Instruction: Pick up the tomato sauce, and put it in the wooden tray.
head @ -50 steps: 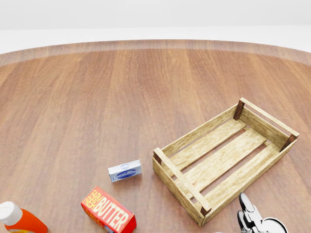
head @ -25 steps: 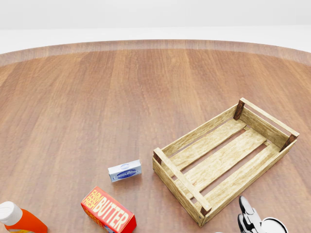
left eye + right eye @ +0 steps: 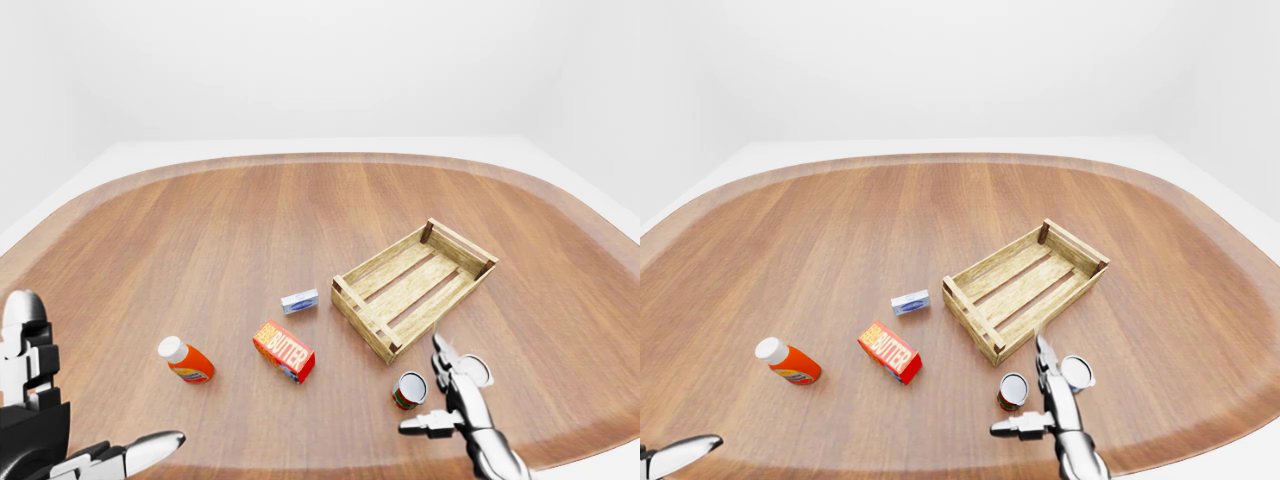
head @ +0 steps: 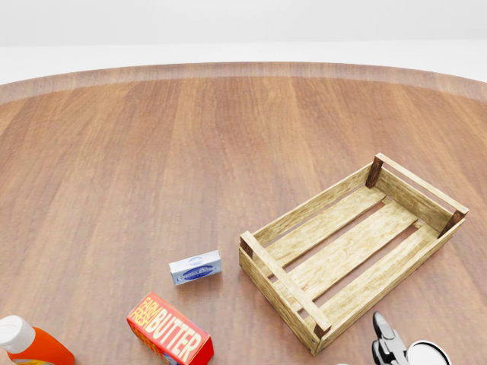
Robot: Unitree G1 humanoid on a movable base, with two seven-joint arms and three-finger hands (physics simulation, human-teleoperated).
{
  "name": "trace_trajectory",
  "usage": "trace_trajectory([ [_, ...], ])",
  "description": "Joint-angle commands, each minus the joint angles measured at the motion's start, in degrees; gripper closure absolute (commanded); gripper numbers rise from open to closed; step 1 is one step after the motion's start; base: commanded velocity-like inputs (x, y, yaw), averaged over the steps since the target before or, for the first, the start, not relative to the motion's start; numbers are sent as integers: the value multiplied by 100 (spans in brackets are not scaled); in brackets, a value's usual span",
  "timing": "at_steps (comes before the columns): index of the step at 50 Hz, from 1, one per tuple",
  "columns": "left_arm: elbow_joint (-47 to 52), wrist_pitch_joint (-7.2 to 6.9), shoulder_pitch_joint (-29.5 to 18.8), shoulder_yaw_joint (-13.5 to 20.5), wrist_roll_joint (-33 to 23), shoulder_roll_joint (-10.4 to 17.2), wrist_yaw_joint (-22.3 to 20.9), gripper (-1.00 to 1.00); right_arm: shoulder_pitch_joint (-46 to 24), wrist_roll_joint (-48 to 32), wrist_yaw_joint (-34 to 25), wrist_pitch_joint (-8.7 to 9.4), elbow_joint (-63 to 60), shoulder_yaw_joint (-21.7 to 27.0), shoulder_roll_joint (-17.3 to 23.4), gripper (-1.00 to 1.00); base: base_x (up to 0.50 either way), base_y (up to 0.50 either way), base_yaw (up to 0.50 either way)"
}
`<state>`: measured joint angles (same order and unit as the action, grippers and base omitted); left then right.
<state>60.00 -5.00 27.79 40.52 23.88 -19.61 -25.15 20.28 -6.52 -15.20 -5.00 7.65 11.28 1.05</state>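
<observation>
Fingers of our right hand (image 3: 452, 400) are spreading open just right of the tomato sauce can (image 3: 408, 390), gripping nothing. We are aiming to wrap them around its upright side squarely, keeping clear of the wooden tray (image 3: 412, 287) nearby. Our left hand (image 3: 60, 450) is hanging open.

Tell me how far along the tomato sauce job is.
Nothing is done yet: the tray holds nothing. The sauce can stands on the table below the tray in the left-eye view. The right robot hand is open beside the can, not gripping it. Grasping, lifting and placing remain.
</observation>
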Motion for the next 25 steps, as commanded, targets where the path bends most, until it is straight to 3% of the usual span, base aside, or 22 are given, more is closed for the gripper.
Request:
trace_trajectory([
  [1,0,0,0,0,-1,0,-1,-100,-84,-75,133,0,252,-63,52,-100,0,0,0],
  [25,0,0,1,0,-1,0,-1,-100,-355,-136,395,0,736,-128,192,-100,0,0,0],
])
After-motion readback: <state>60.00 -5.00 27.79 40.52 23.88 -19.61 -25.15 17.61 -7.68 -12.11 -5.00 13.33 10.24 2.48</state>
